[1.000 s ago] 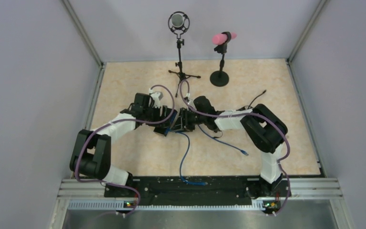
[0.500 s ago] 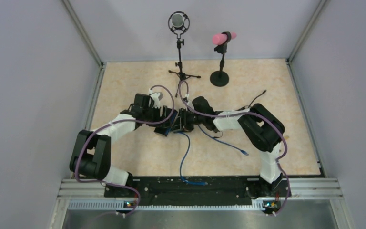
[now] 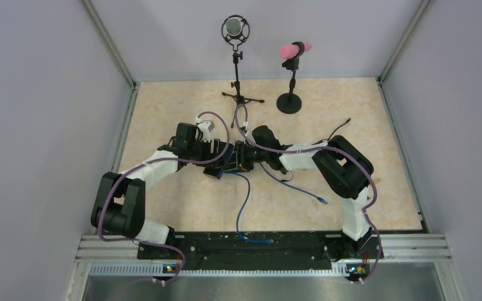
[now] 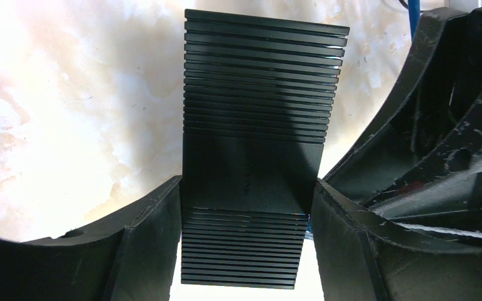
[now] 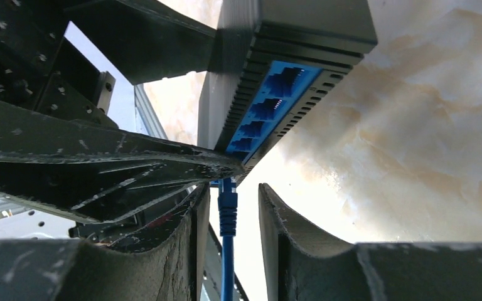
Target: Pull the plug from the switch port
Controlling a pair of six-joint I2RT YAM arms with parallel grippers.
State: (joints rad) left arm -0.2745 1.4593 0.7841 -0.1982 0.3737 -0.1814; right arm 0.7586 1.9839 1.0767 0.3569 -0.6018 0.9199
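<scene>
The switch (image 4: 257, 125) is a black ribbed box, and my left gripper (image 4: 248, 185) is shut on its two sides, holding it off the table. In the right wrist view the switch (image 5: 289, 37) shows a row of blue ports (image 5: 270, 106). A blue plug (image 5: 227, 210) sits in the lowest port, its cable (image 5: 227, 269) hanging down. My right gripper (image 5: 233, 191) is open around the plug, the left finger close beside it and a gap on the right. From above, both grippers meet at the switch (image 3: 224, 164) mid-table.
The blue cable (image 3: 243, 200) runs down to the near edge, and a second blue lead ends at a connector (image 3: 322, 200). A microphone stand (image 3: 235, 63) and a pink microphone (image 3: 294, 50) stand at the back. A black cable (image 3: 339, 128) lies right of centre.
The right arm has edged slightly left toward the switch. The left arm and the switch have stayed still.
</scene>
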